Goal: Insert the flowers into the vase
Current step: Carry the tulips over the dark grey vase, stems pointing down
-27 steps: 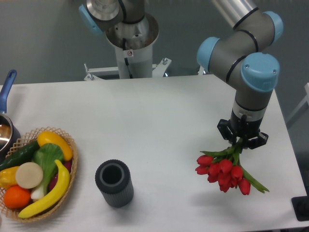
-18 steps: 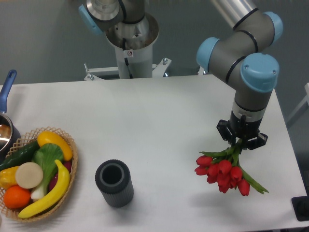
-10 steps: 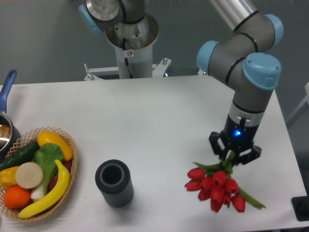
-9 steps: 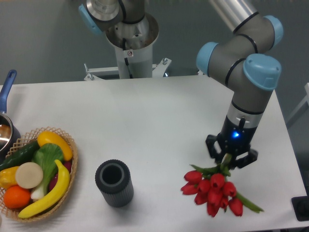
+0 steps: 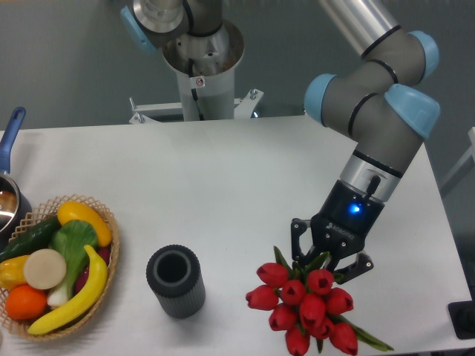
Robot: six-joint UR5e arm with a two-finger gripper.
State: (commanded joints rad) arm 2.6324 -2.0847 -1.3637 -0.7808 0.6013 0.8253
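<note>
Black two-finger gripper (image 5: pixel 329 256), lower right of frame, is clamped on green stems of the bunch of red tulip flowers (image 5: pixel 304 305); buds hang just below it, w/ leaves trailing right. Small dark grey ribbed cylinder vase (image 5: pixel 176 281) stands upright, lower centre-left, well apart from bunch.
</note>
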